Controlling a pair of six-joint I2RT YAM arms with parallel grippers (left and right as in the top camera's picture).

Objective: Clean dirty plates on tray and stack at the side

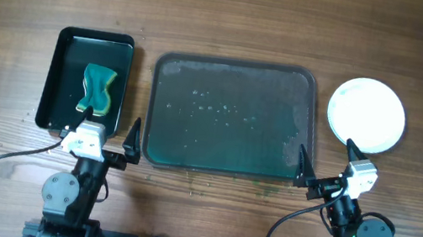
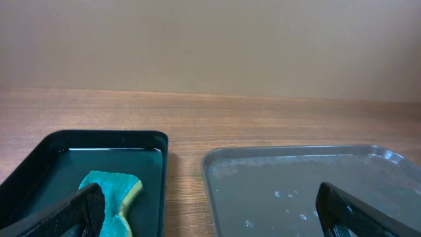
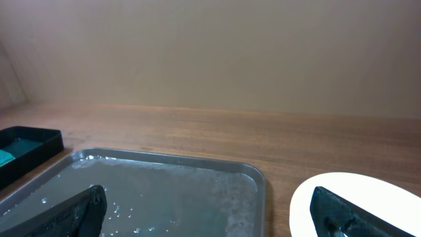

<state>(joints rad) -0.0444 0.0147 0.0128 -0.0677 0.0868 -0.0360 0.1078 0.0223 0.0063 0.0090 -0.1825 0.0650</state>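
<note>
The large grey-green tray (image 1: 230, 117) lies at the table's middle, wet, with small droplets and no plates on it. It also shows in the left wrist view (image 2: 309, 178) and the right wrist view (image 3: 164, 191). A plain white plate stack (image 1: 367, 115) sits on the table right of the tray, and shows in the right wrist view (image 3: 368, 197); how many plates it holds I cannot tell. My left gripper (image 1: 134, 136) is open and empty by the tray's front left corner. My right gripper (image 1: 325, 162) is open and empty between tray and plates.
A glossy black tray (image 1: 64, 78) stands at the left with a teal and yellow sponge (image 1: 98, 89) in it, also in the left wrist view (image 2: 118, 194). Small green specks lie on the wood in front of the big tray (image 1: 226, 187).
</note>
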